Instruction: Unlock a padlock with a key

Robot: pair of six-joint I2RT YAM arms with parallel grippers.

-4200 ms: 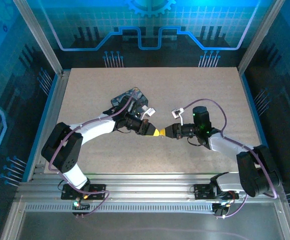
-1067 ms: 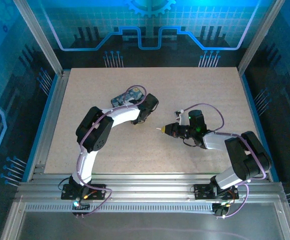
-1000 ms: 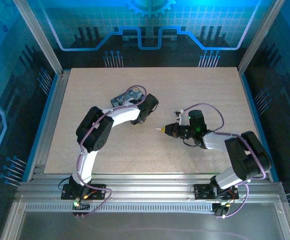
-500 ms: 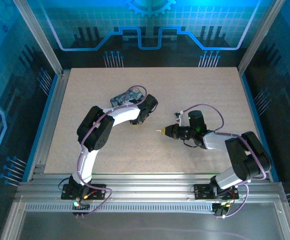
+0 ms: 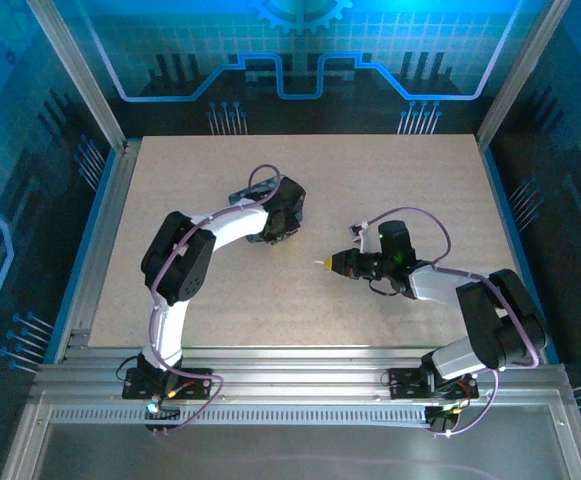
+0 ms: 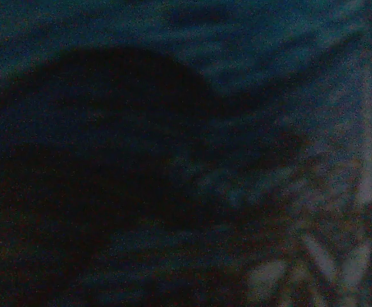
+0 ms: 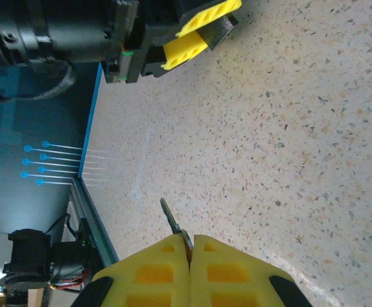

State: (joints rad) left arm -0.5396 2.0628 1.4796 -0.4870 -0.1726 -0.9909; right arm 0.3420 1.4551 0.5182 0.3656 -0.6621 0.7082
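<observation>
My right gripper (image 5: 326, 263) hovers over the middle of the table (image 5: 390, 170), its yellow fingers (image 7: 141, 275) shut on the key (image 7: 171, 222). The thin silvery blade sticks out past the fingertips toward the left arm. My left gripper (image 5: 278, 228) hangs low at the table's centre-left, its yellow fingers (image 7: 184, 50) showing in the right wrist view. Its jaws stand partly open. The left wrist view is dark and blurred, pressed close to a blue surface. The padlock is hidden.
The left arm's wrist covers most of the dark-blue tin; a corner (image 5: 241, 193) pokes out on its left. A blue-edged frame rail (image 7: 89, 192) borders the table. Bare speckled tabletop lies between the two grippers.
The left wrist has swung left and back over the tin, covering it. The right gripper has moved lower with the key.
</observation>
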